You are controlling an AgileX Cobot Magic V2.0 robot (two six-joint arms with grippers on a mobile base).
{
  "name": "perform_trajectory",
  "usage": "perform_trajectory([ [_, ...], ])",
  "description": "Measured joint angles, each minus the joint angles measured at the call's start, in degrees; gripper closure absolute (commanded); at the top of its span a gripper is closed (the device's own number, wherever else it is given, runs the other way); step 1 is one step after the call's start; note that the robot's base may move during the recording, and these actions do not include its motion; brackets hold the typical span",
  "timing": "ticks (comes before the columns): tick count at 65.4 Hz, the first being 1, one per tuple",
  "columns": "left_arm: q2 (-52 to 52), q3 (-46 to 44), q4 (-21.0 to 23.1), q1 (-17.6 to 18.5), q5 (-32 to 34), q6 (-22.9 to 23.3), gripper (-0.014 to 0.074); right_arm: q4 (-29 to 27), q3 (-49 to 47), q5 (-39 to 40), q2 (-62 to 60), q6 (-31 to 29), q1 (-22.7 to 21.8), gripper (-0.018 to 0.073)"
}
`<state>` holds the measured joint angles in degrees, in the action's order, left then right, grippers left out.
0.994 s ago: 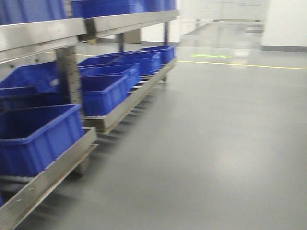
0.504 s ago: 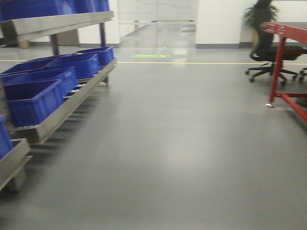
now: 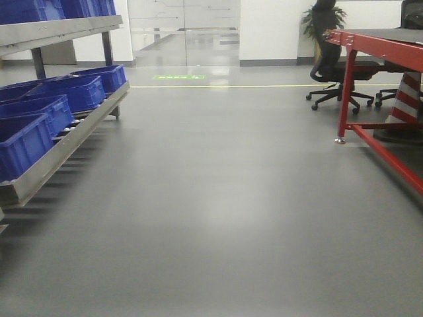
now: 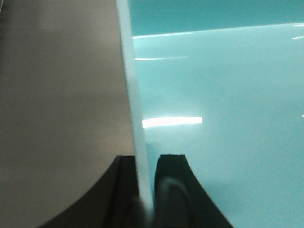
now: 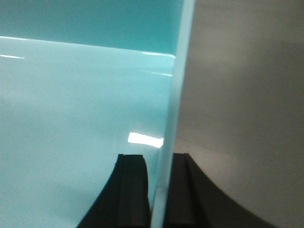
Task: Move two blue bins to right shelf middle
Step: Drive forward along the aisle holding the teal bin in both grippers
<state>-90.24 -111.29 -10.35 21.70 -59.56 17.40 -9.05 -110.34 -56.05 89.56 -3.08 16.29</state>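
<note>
— What's hidden or cut off?
— Both wrist views are fairly clear, showing the fingers, floor and only part of a bin. The rack [image 3: 59, 32] at the left runs out of the front view, and its upper-tier bins are sliced by the top edge. A striped cone [image 3: 404, 99] stands half behind the red table [image 3: 370, 41].
— Grippers?
— The left gripper [image 4: 147, 159] is closed to a narrow gap, clamping the thin wall [image 4: 129, 71] of a bin [image 4: 228, 95], which reads turquoise here. The right gripper [image 5: 156, 156] has the same grip on a bin wall [image 5: 178, 71]. One bin or two, I cannot tell.
— Count?
— On the lower tier, four blue bins [image 3: 73, 92] sit along the front; the rims behind are unclear. On the upper tier, at least two. One office chair [image 3: 338, 66] whole. One potted plant [image 3: 322, 16].
</note>
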Motion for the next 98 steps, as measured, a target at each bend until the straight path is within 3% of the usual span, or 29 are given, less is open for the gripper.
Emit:
perform_trajectory([
  [98,0.0,0.0,0.0,0.0,0.0,0.0,0.0707,0.0,0.0,0.0,0.0,0.0,0.0,0.0711],
])
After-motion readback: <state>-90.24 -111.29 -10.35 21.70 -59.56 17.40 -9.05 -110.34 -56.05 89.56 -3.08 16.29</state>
